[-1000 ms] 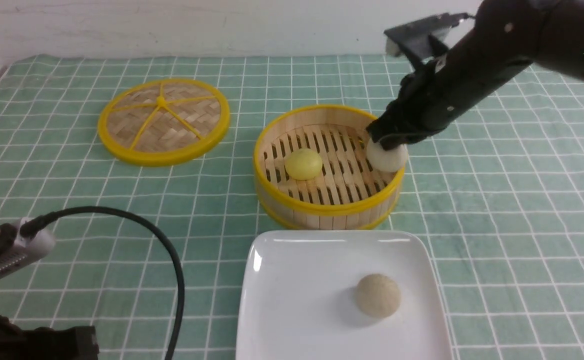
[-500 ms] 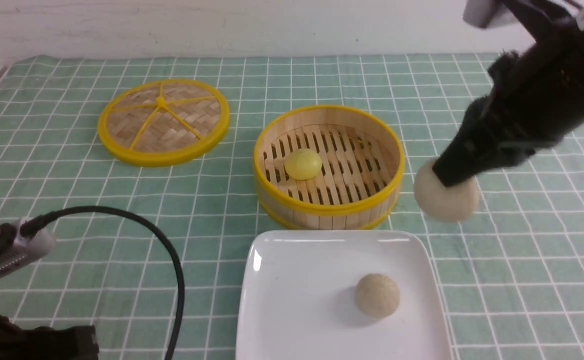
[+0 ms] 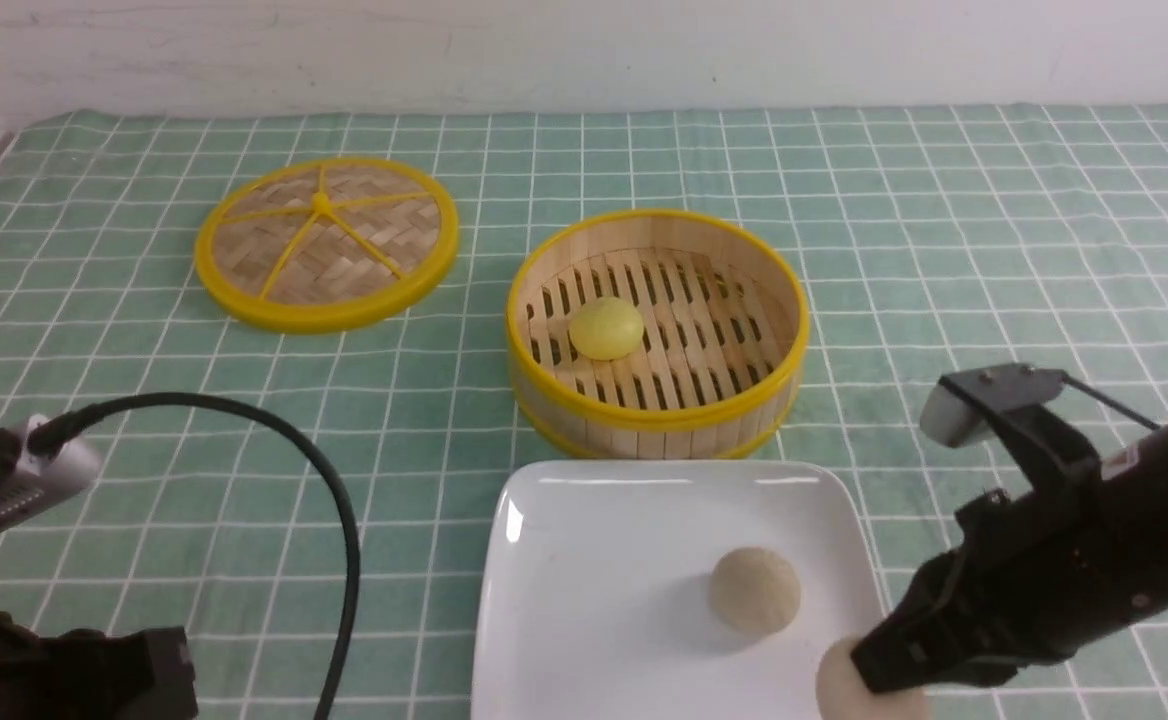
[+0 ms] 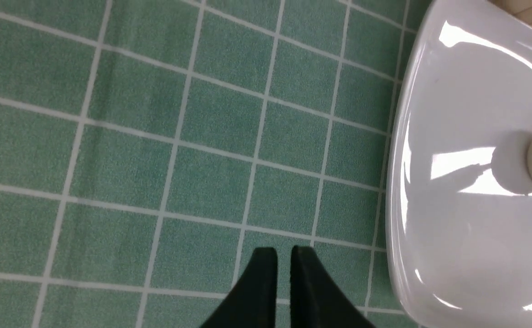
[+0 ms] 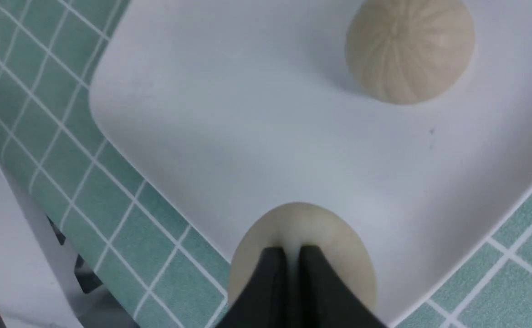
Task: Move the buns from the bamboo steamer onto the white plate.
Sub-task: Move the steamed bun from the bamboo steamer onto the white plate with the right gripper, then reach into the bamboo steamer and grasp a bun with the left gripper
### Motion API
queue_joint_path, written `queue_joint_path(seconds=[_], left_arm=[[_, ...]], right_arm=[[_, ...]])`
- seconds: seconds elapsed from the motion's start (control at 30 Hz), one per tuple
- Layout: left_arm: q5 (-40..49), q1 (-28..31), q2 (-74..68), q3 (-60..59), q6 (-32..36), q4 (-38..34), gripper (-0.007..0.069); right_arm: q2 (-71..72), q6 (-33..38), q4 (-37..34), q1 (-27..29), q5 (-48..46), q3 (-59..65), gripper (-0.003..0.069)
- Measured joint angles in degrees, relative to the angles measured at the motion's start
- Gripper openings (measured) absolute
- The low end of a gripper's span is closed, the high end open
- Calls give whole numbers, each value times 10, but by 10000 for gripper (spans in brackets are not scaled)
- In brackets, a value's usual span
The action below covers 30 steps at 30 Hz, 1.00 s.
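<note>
A bright yellow bun (image 3: pixel 606 327) lies on the slatted floor of the bamboo steamer (image 3: pixel 656 420). A beige pleated bun (image 3: pixel 755 590) (image 5: pixel 409 50) sits on the white plate (image 3: pixel 594 540) (image 5: pixel 248 114). My right gripper (image 3: pixel 859 668) (image 5: pixel 293 249) is shut on a paler cream bun (image 3: pixel 869 692) (image 5: pixel 302 225) over the plate's near right corner. Whether that bun touches the plate I cannot tell. My left gripper (image 4: pixel 284 250) hangs shut and empty over the green cloth, beside the plate (image 4: pixel 452 228).
The steamer's woven lid (image 3: pixel 327 240) lies flat at the back left. A black cable (image 3: pixel 334 520) loops over the cloth from the left arm's camera (image 3: pixel 14 480). The green checked cloth ends at the near table edge (image 5: pixel 2 255).
My right gripper has carried the cream bun out of the steamer's right side, past its rim, then down and toward me to the plate's near right corner. The left arm barely moved.
</note>
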State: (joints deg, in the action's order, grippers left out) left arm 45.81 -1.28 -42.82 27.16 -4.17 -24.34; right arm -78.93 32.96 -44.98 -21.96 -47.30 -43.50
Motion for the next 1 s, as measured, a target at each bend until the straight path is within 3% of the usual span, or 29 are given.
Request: queue_joint_path(seconds=[0.33, 0.77, 1.0], left_arm=[[-32, 0, -2, 0, 0, 0, 90], [-33, 0, -2, 0, 0, 0, 97], [-37, 0, -2, 0, 0, -1, 108]], right_arm=[[-55, 17, -12, 0, 44, 6, 99], [-97, 59, -55, 0, 74, 6, 271], [-54, 30, 20, 0, 28, -26, 246]])
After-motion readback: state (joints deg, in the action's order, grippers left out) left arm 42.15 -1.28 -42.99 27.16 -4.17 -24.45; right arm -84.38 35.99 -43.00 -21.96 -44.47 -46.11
